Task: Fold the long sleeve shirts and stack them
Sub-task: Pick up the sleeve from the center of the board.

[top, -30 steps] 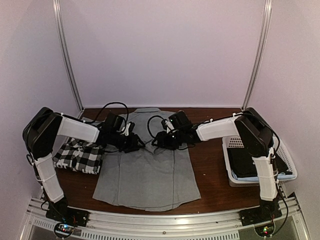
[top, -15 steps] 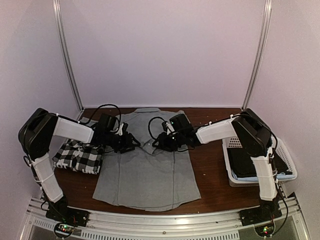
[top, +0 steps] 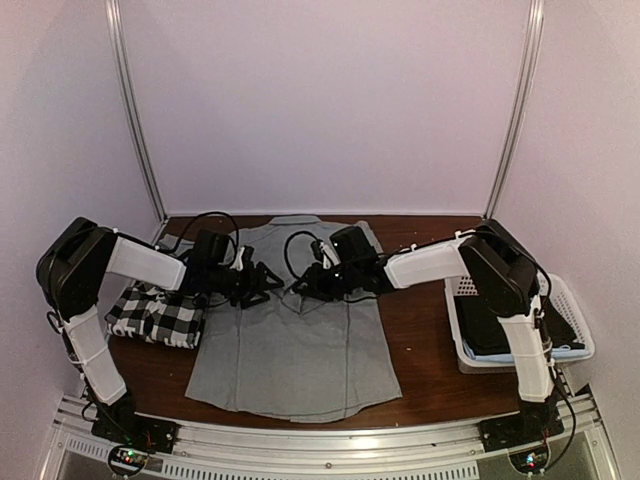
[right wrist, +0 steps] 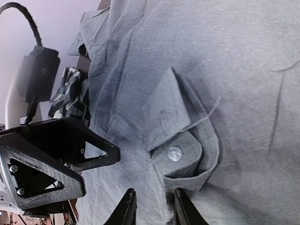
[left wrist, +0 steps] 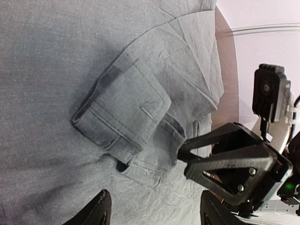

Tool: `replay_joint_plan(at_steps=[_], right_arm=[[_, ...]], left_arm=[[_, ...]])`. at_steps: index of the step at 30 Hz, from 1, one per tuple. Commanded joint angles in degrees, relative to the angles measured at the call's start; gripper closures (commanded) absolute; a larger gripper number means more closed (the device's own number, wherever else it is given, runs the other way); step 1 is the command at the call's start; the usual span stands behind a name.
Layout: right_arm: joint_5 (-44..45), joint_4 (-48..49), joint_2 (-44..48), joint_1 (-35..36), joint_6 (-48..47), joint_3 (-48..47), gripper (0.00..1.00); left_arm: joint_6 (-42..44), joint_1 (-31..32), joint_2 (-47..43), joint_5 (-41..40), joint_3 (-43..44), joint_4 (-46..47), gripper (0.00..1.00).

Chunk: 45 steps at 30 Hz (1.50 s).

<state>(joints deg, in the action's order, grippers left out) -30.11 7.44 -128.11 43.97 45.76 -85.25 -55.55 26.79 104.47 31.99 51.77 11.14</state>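
Fingers (left wrist: 96, 213) spread on left gripper (left wrist: 154, 208), close together on right gripper (right wrist: 153, 204), grip unclear; likely sleeve-folding grey shirt (top: 300, 350); next, pinch cuff (right wrist: 183, 154).

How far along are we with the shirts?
Done: the checked shirt lies folded at left. In hand: the grey shirt lies spread flat, sleeves folded in over its back; the left gripper is open above a cuff, the right gripper has narrow jaws at a buttoned cuff, grip unclear. Left: folding its body and stacking.
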Motion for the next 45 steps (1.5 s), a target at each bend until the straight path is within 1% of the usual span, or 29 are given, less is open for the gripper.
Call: replay_joint_plan(at_steps=[1, 7, 21, 23, 30, 36, 40, 45], right_arm=[[-1.78, -0.27, -1.22, 3.46, -3.20, -4.01, 0.72], [-2.56, -3.23, -2.46, 5.54, -5.76, -5.69, 0.72], [-2.00, -7.04, -2.31, 6.27, -9.38, -7.35, 0.71], [-1.56, -9.00, -1.86, 6.50, -10.18, -7.62, 0.71], [-0.57, -11.02, 0.05, 7.42, -12.23, -7.18, 0.71], [0.19, -11.80, 1.73, 7.78, -13.08, -5.64, 0.70], [0.55, -11.89, 2.66, 7.89, -13.23, -5.26, 0.70], [0.84, -11.93, 3.43, 7.89, -13.41, -5.00, 0.70]], left_arm=[[-2.54, -1.75, 0.56, 0.48, -1.67, 5.61, 0.32], [-3.81, -2.44, 1.89, 1.93, -2.14, 7.83, 0.27], [-4.22, -2.44, 1.95, 1.79, -2.50, 8.02, 0.27], [-4.25, -2.44, 1.61, 1.48, -2.89, 7.92, 0.27], [-4.39, -2.44, 0.25, 1.45, -4.62, 10.14, 0.27], [-5.55, -2.44, -1.54, 1.89, -7.28, 15.12, 0.26], [-7.75, -2.44, -1.93, 3.02, -9.87, 20.80, 0.26], [-8.85, -2.44, -2.22, 3.56, -11.74, 24.35, 0.27]])
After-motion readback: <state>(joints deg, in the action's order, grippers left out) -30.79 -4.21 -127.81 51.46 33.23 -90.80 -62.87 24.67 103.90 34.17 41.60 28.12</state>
